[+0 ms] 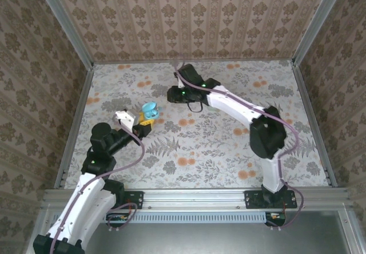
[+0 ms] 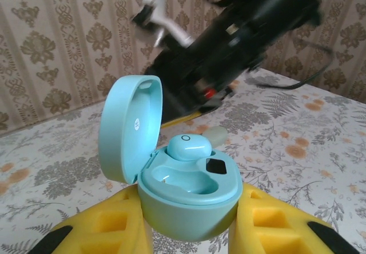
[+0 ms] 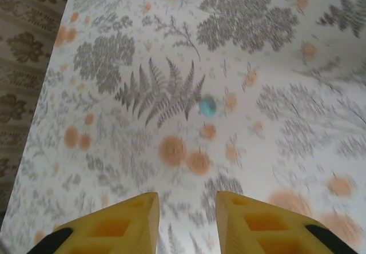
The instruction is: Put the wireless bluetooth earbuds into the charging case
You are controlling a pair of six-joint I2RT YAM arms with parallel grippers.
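Right wrist view is where the loose earbud [image 3: 207,106] is seen, a small blue dot lying on the flowery table [image 3: 274,151]. It lies ahead of the right end effector [image 3: 187,198], a little to the right of the gap and well apart from the yellow fingers [image 3: 131,217]. These are spread apart with nothing between them. The loose earbud looks roundish (too blurry for a long side to be told). The charging case [image 2: 189,199] is clamped in the left end effector [image 2: 191,228], lid up, with a seated earbud [image 2: 187,146] in the far slot and the near slot empty. The right arm is judged best placed for the pick, since the left is taken up with the case.
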